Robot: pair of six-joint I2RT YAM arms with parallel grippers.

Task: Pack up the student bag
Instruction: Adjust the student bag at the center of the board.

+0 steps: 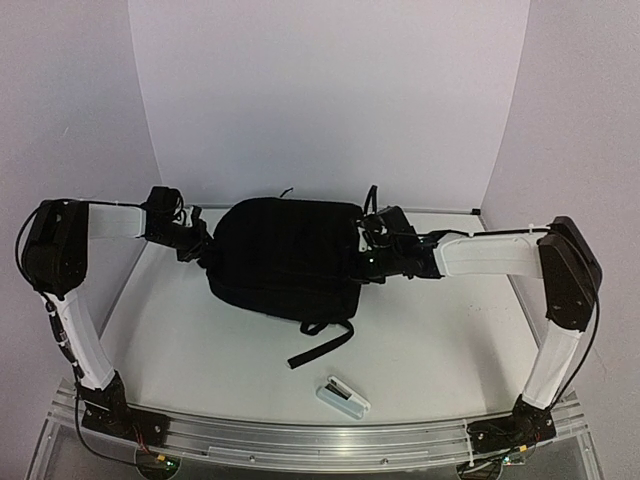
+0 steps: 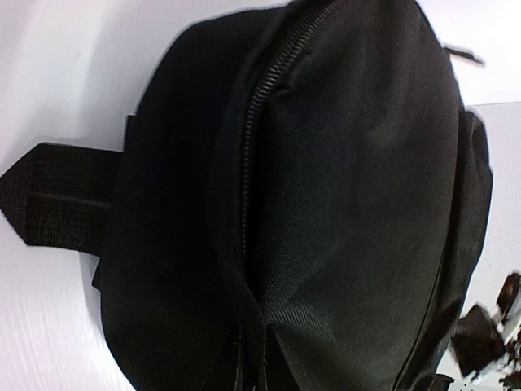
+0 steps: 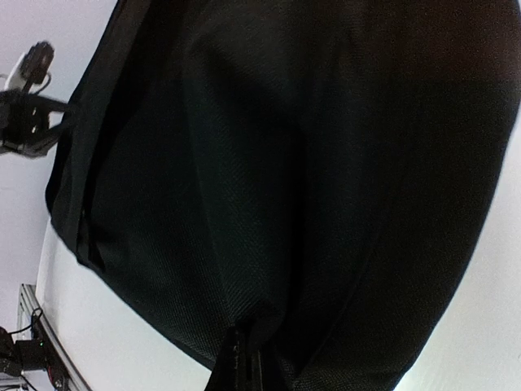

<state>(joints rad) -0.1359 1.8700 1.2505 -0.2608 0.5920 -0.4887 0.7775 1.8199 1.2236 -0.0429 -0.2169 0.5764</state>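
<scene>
While both my forearms reach inward over the white table [image 1: 440, 340], my left gripper [image 1: 205, 252] and right gripper [image 1: 368, 255] pinched narrow on opposite sides of the large black soft fabric student bag [image 1: 285, 255], bag lying mid-table between them, straps [image 1: 322, 345] trailing toward my bases.

No text, label, brand or number can be read in any of the views. The student bag [image 1: 285, 255] shows plain black fabric in both wrist views and a zipper in the left one. The small pale object [image 1: 343, 397] lying on the tabletop [image 1: 450, 330] is too small in the top view for any print on it to be read.
</scene>
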